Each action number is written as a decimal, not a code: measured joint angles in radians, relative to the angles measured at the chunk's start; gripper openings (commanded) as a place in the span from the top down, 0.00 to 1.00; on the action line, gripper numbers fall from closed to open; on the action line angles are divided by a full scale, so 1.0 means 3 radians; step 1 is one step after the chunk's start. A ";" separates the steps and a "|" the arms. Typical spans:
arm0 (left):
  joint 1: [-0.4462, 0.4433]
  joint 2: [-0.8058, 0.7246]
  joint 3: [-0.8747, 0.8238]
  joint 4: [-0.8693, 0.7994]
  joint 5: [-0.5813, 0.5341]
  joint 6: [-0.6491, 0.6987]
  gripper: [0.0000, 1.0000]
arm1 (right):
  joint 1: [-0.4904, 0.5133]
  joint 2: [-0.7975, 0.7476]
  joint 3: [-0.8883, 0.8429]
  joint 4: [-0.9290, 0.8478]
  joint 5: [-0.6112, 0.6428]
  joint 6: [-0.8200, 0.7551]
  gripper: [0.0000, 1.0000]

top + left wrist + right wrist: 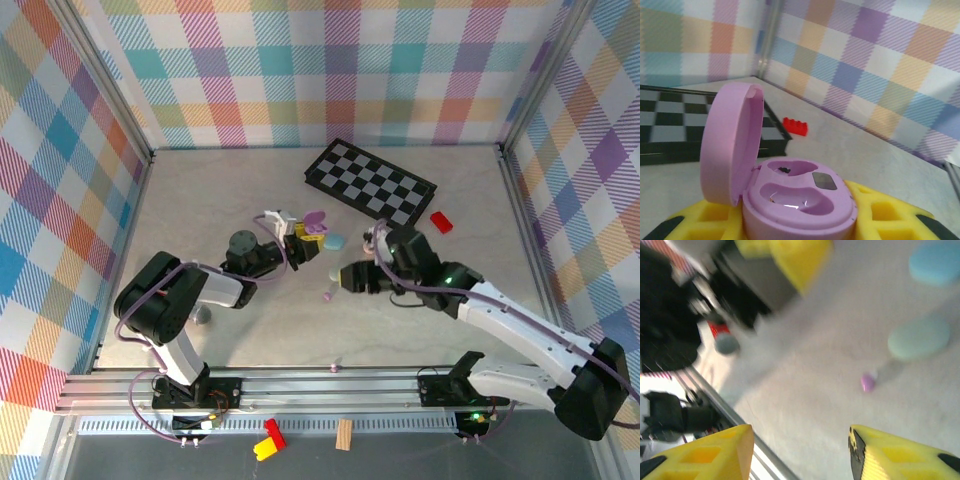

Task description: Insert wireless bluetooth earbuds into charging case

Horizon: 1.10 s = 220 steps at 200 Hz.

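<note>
My left gripper [303,236] [800,222] is shut on the base of a purple charging case [313,222] [800,195], held above the table. Its lid [732,142] stands open at the back. Two wells show in the case; the far one has a dark speck and the near one is glossy, and I cannot tell whether a bud sits in either. One purple earbud [327,296] [868,382] lies on the table. My right gripper [348,276] [800,450] hovers just right of that earbud, open, with nothing between its yellow fingers [715,452].
A blue case [334,242] [936,262] and a pale green case [919,338] lie beyond the earbud. A checkerboard [370,180] and a red brick [441,221] [795,126] sit further back. A small grey object [203,315] [726,343] and a tiny pale object [335,365] lie near the front rail.
</note>
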 measured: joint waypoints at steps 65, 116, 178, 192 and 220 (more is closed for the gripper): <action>0.0226 -0.0177 -0.0014 0.0003 -0.0005 -0.0080 0.71 | 0.0916 0.0791 -0.0214 -0.0268 0.0066 0.0745 0.60; 0.0239 -0.0200 -0.0076 0.0001 -0.0004 -0.0092 0.71 | 0.1307 0.1499 0.0084 -0.0512 0.0089 0.1077 0.67; 0.0249 -0.0261 -0.0093 0.0001 0.0020 -0.0093 0.70 | 0.1356 0.1845 0.0212 -0.0538 0.0027 0.1142 0.71; 0.0254 -0.0261 -0.0104 0.0001 0.0020 -0.0093 0.70 | 0.1356 0.1887 0.0228 -0.0540 0.0000 0.1142 0.73; 0.0271 -0.0261 -0.0132 -0.0001 0.0022 -0.0092 0.71 | 0.1356 0.1926 0.0259 -0.0572 -0.0029 0.1142 0.77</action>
